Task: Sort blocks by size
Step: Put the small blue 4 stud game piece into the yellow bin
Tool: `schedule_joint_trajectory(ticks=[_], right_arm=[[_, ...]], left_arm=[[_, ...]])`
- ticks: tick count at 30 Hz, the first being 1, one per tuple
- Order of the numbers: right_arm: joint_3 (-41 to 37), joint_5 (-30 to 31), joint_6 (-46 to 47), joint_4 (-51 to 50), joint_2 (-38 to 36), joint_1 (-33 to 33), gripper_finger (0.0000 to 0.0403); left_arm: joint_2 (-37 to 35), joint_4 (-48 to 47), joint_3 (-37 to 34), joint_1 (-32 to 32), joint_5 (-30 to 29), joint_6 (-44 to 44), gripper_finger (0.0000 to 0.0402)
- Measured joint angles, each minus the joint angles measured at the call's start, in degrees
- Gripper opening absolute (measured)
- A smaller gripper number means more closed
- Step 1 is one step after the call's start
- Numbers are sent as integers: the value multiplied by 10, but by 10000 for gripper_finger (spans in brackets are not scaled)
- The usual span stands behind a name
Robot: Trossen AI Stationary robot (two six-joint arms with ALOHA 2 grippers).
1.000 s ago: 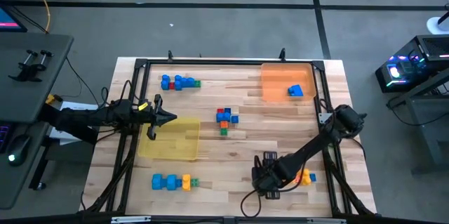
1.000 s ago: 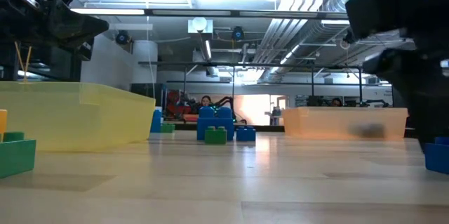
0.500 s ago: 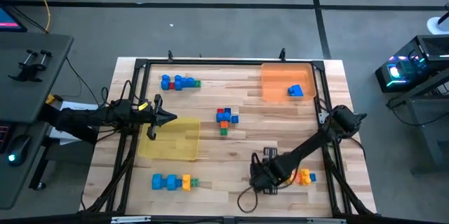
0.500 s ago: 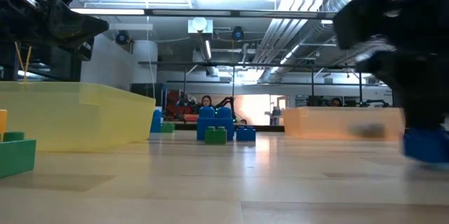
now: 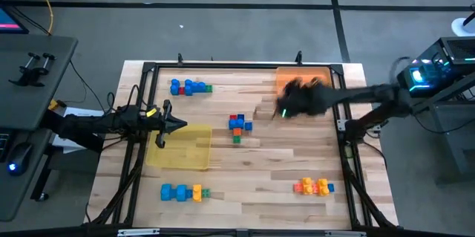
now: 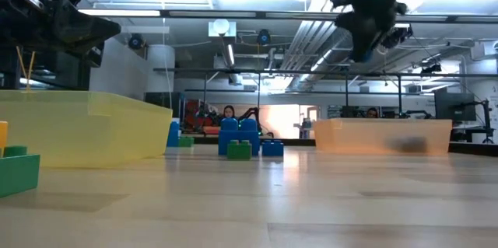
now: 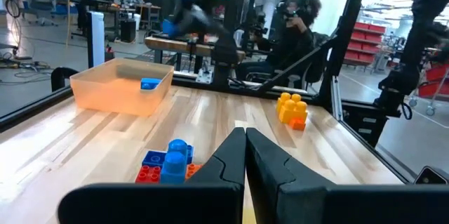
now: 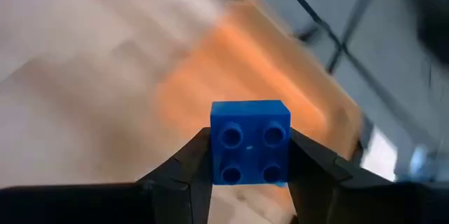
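Since a second ago the right arm has swung from the near right part of the table, beside the orange and yellow cluster, up and across to the far side; the left arm has not shifted at all.

On the left, the left gripper (image 5: pixel 177 125) hovers at the far edge of the yellow tray (image 5: pixel 182 159), its fingers (image 7: pixel 264 162) pressed together on nothing. Blocks lie in loose groups: a blue row with a red and green piece (image 5: pixel 190 87) at the far left, a blue, yellow and green row (image 5: pixel 182 192) at the near left, and a mixed blue, orange and green clump (image 5: pixel 238 125) in the middle.

Further right, the right gripper (image 5: pixel 297 102) is blurred above the near-left corner of the orange tray (image 5: pixel 293 81) (the blue piece already lying in it shows only from the left wrist (image 7: pixel 149 83)). Its fingers are clamped on a small blue block (image 8: pixel 250 142), one pad on each flat side wall, studs facing the wrist camera. At the near right the orange and yellow cluster (image 5: pixel 315 186) sits on the table.

These bricks look light, rigid and smooth-sided, so a modest squeeze should carry them, though glossy plastic may slip or twist if pinched near a corner. The flat opposing walls, taken near the middle, seem the safest hold; the studded top gives the pads little to seat on. A short drop is unlikely to hurt one, but it may bounce.
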Motion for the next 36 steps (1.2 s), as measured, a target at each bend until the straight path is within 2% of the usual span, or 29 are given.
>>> schedule_joint_trajectory(ticks=[4, 8, 10, 13, 16, 19, 23, 28, 31, 34, 36], right_arm=[[-50, -31, 13, 52, -67, -148, 137], [-80, -69, 81, 99, -91, -250, 139], [-83, -97, 104, 107, -91, -283, 173], [-83, -145, 90, 137, -91, -307, 257], [-83, -186, 38, 184, -98, -309, 318], [-82, -221, 14, 218, -111, -285, 347], [-82, -227, 36, 225, -141, -222, 355], [-82, -227, 74, 225, -149, -101, 356], [-82, -187, 119, 226, -148, -55, 357], [-82, -143, 204, 232, -148, -77, 357], [-82, -156, 218, 230, -137, -129, 357]], left_arm=[[0, 0, 0, 0, 0, 0, 0], [0, 0, 0, 0, 0, 0, 0], [0, 0, 0, 0, 0, 0, 0], [0, 0, 0, 0, 0, 0, 0], [0, 0, 0, 0, 0, 0, 0], [0, 0, 0, 0, 0, 0, 0], [0, 0, 0, 0, 0, 0, 0], [0, 0, 0, 0, 0, 0, 0], [0, 0, 0, 0, 0, 0, 0], [0, 0, 0, 0, 0, 0, 0], [0, 0, 0, 0, 0, 0, 0]])
